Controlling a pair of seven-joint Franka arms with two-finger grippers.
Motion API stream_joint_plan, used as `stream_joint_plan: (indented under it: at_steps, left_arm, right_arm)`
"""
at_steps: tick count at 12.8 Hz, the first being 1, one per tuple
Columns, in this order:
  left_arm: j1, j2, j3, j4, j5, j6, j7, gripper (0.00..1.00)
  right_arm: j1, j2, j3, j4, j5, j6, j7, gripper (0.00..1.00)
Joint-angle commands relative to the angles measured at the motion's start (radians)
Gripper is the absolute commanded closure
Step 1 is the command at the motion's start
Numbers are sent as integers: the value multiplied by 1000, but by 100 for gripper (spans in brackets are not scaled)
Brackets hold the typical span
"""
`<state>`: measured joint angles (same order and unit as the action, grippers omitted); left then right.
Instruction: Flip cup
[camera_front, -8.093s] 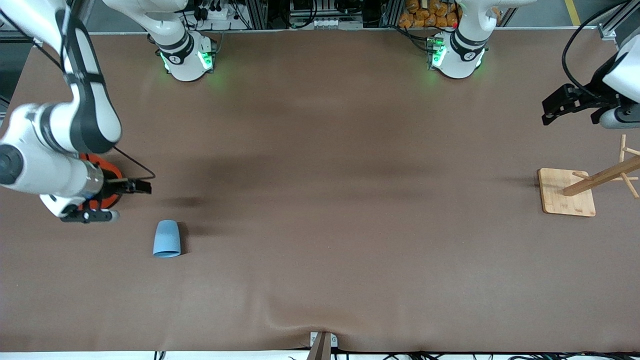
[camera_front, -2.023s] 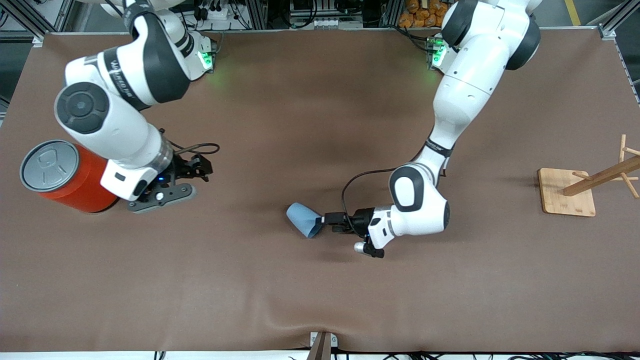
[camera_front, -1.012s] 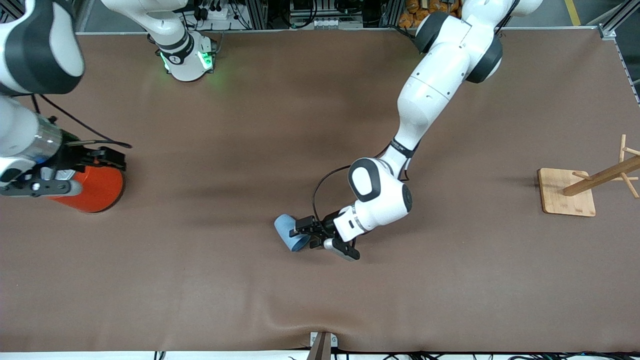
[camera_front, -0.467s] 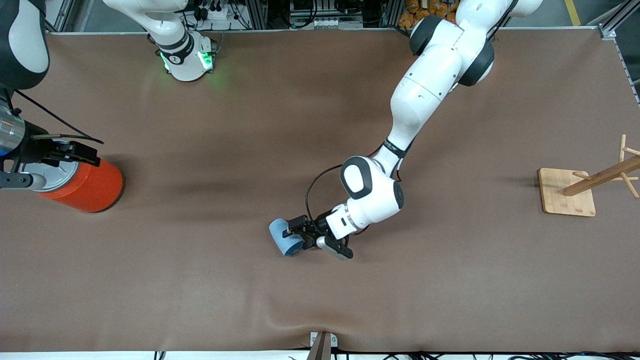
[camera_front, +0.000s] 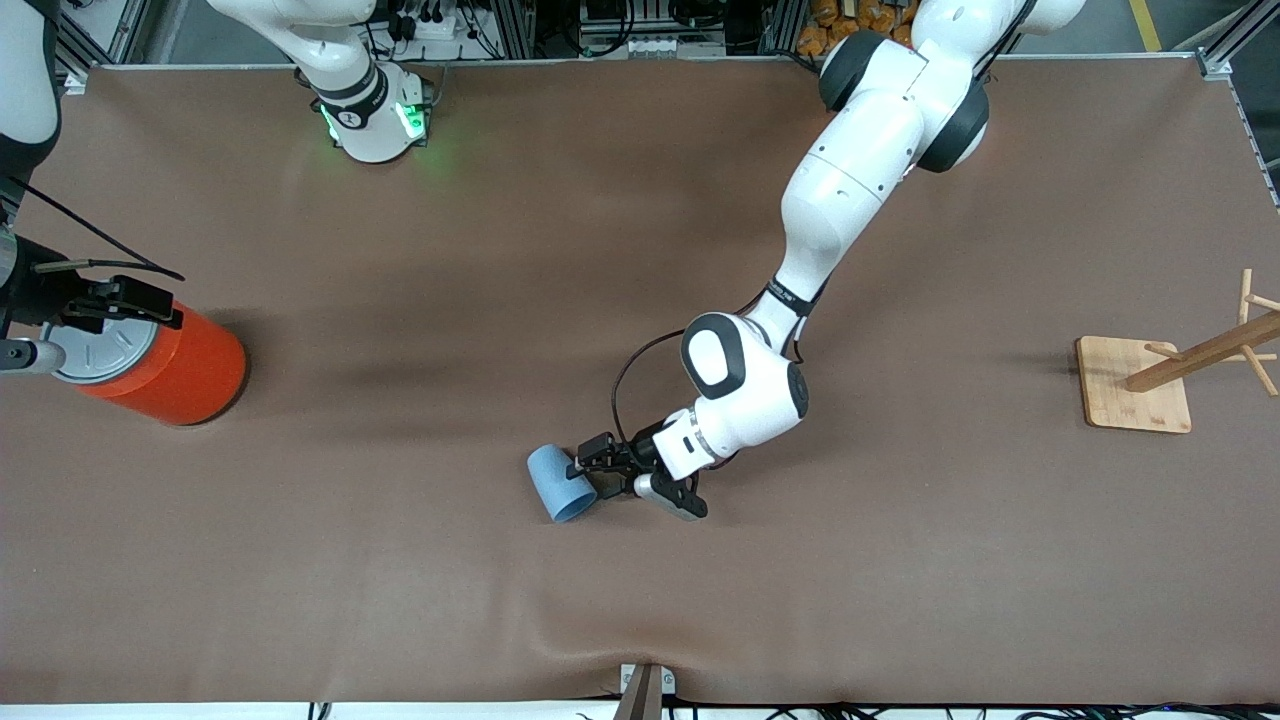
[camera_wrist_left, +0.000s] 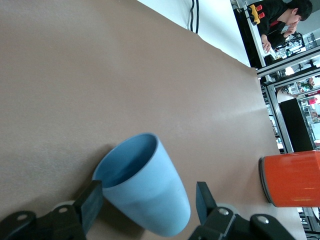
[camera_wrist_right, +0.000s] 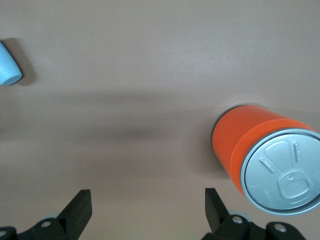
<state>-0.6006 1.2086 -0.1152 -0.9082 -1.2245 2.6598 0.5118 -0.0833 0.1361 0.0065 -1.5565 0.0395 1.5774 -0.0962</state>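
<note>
The light-blue cup (camera_front: 555, 485) is tilted on the table near the middle, toward the front camera. My left gripper (camera_front: 585, 472) is low at its side. In the left wrist view the cup (camera_wrist_left: 145, 197) sits between the open fingers, mouth pointing partly toward the wrist. One finger (camera_wrist_left: 92, 202) touches the cup near the rim; the other finger (camera_wrist_left: 202, 197) stands clear of it. My right gripper (camera_front: 135, 302) is open and empty (camera_wrist_right: 145, 205) over the orange can (camera_front: 165, 365) at the right arm's end. The cup shows small in the right wrist view (camera_wrist_right: 7, 70).
The orange can with a grey lid (camera_wrist_right: 265, 160) stands upright; it also shows in the left wrist view (camera_wrist_left: 292, 177). A wooden peg rack on a wooden base (camera_front: 1135, 385) stands at the left arm's end. A small bracket (camera_front: 645, 688) sits at the table's front edge.
The left gripper carried the cup from the right arm's side to mid-table, then shifted it slightly toward the right arm's end while turning it. The right arm drew back over the orange can.
</note>
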Motion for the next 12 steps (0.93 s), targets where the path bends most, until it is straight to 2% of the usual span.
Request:
stream_joint_plan:
  at_steps: [1, 4, 8, 12]
  left_arm:
    - [-11, 16, 14, 38, -21, 8, -4, 17]
    - [-37, 23, 14, 52, -23, 55, -10, 21]
    - [-67, 101, 14, 185, -23, 126, -15, 21]
    - [-67, 83, 18, 184, -21, 134, -33, 21]
  right_arm:
    - [-9, -39, 20, -31, 23, -25, 53, 0]
    - [0, -78, 20, -95, 23, 13, 55, 0]
    - [8, -105, 20, -135, 20, 44, 55, 0]
    - [8, -104, 20, -135, 17, 44, 55, 0]
